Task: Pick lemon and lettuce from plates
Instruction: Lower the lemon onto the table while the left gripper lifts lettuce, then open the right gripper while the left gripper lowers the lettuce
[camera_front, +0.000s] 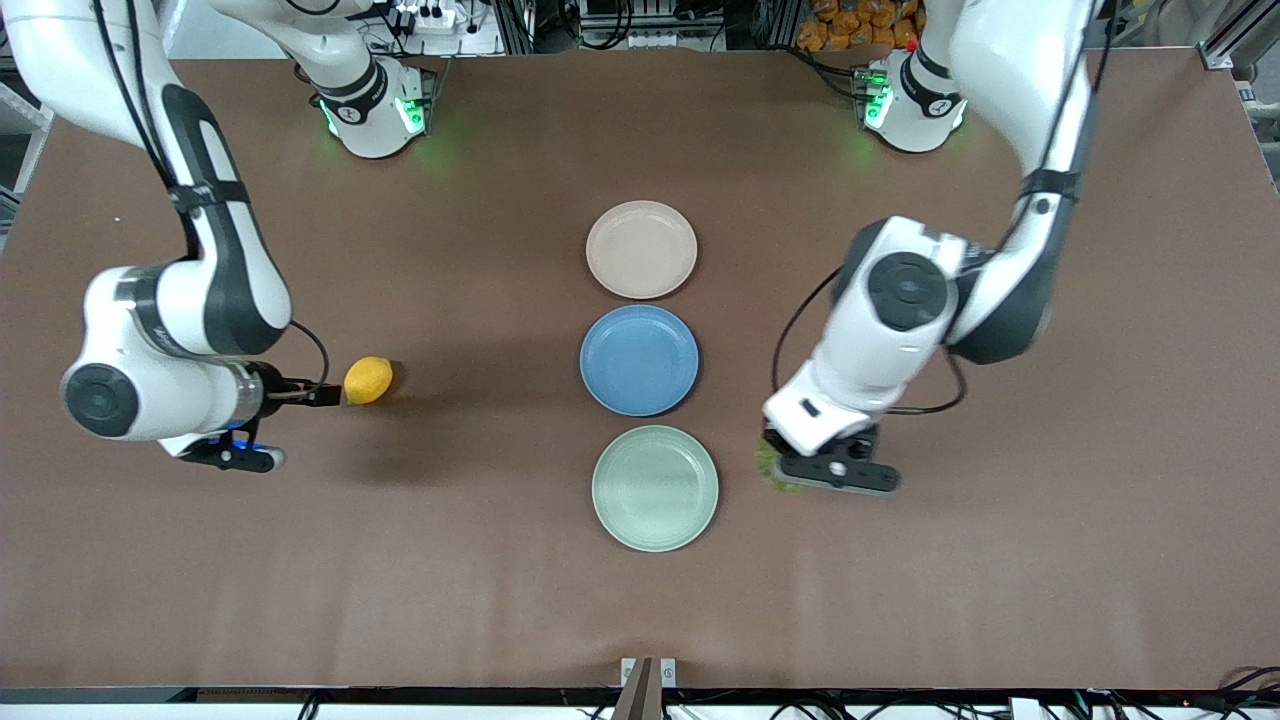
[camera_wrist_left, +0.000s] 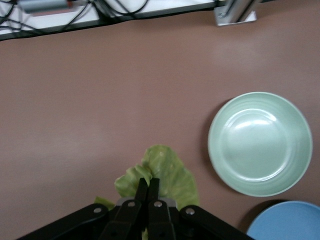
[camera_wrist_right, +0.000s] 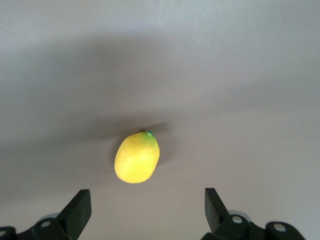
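Note:
The lemon (camera_front: 368, 380) lies on the bare table toward the right arm's end, off any plate. My right gripper (camera_front: 318, 396) is open and empty well above it; in the right wrist view the lemon (camera_wrist_right: 137, 157) sits ahead of the wide-apart fingertips (camera_wrist_right: 145, 205), not touching them. My left gripper (camera_wrist_left: 148, 186) is shut on the lettuce (camera_wrist_left: 172, 172), well above the table beside the mint green plate (camera_wrist_left: 260, 143). In the front view only an edge of the lettuce (camera_front: 768, 468) shows under the left hand. The beige-pink plate (camera_front: 641, 249) and the mint green plate (camera_front: 655, 487) are both empty.
A blue plate (camera_front: 639, 360) sits between the two task plates, also empty; its rim shows in the left wrist view (camera_wrist_left: 285, 222). A small metal bracket (camera_front: 648, 672) stands at the table edge nearest the front camera.

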